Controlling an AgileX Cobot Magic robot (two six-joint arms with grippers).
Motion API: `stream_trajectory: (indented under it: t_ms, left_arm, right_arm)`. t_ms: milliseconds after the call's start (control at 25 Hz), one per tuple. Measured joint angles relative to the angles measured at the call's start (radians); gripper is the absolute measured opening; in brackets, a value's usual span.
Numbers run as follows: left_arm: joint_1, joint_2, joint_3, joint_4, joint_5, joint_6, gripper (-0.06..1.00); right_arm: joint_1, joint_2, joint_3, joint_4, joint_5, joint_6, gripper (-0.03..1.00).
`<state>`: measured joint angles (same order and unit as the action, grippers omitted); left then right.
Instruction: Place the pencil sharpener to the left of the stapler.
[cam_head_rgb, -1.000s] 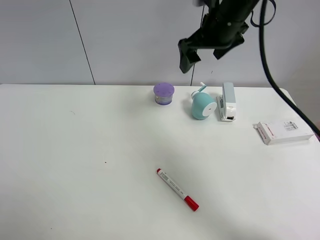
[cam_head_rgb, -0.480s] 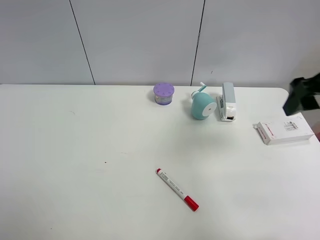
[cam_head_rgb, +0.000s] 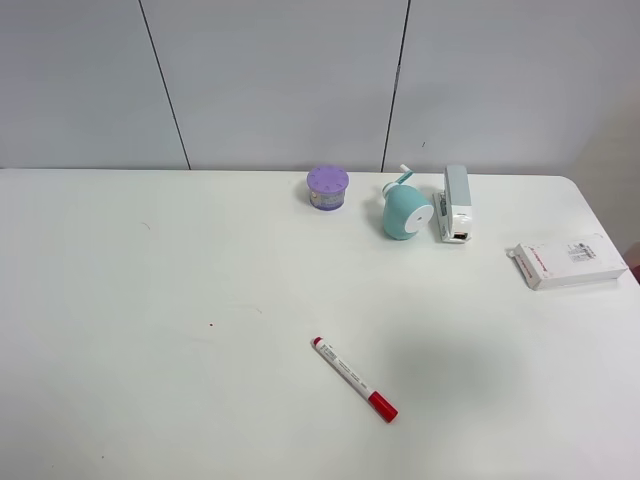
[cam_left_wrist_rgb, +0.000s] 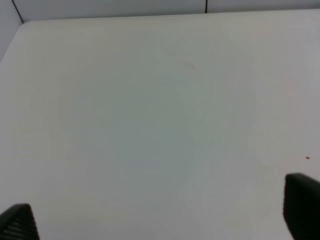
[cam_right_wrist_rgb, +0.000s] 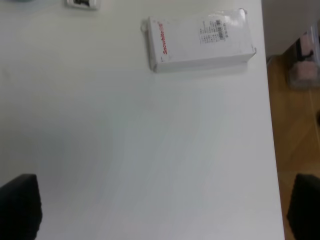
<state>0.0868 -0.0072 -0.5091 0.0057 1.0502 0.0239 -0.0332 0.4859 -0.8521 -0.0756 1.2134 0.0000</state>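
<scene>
Final placement stage, apparently complete. Pencil sharpener (cam_head_rgb: 406, 211) resting on the table (cam_head_rgb: 150, 350) near the far edge, just beside the stapler (cam_head_rgb: 456, 203) on its left, a narrow gap between them, white circular face turned toward the near edge and crank handle toward the far edge. Purple round container (cam_head_rgb: 327, 187) further along the far edge, apart from the sharpener. White box with red label (cam_head_rgb: 567, 262) at the right edge; red-capped marker (cam_head_rgb: 354, 378) near the middle toward the near edge. Neither arm visible from the high camera. Left gripper (cam_left_wrist_rgb: 160, 215) above bare table, fingertips (cam_left_wrist_rgb: 302, 204) wide apart at the frame corners, jaws open and empty. Right gripper (cam_right_wrist_rgb: 160, 210) above the right edge near the white box (cam_right_wrist_rgb: 199, 39), fingertips (cam_right_wrist_rgb: 20, 205) likewise spread, jaws open and empty. Judged from the layout: required relation already satisfied, so no further grasp called for; at most, both arms kept clear of the two objects.
</scene>
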Motion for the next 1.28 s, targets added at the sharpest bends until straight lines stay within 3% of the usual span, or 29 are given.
stream_trajectory:
  t_ms: [160, 440, 720, 1280]
  left_arm:
    - [0.000, 0.000, 0.000, 0.000, 0.000, 0.000, 0.99]
    - [0.000, 0.000, 0.000, 0.000, 0.000, 0.000, 0.99]
    - [0.000, 0.000, 0.000, 0.000, 0.000, 0.000, 0.99]
    - [0.000, 0.000, 0.000, 0.000, 0.000, 0.000, 0.99]
  right_arm:
    - [0.000, -0.205, 0.119, -0.008, -0.067, 0.017, 0.99]
    - [0.000, -0.476, 0.305, 0.030, -0.086, 0.012, 0.99]
    - [0.010, -0.489, 0.356, 0.082, -0.131, -0.100, 0.99]
    - [0.081, -0.489, 0.358, 0.020, -0.146, -0.009, 0.99]
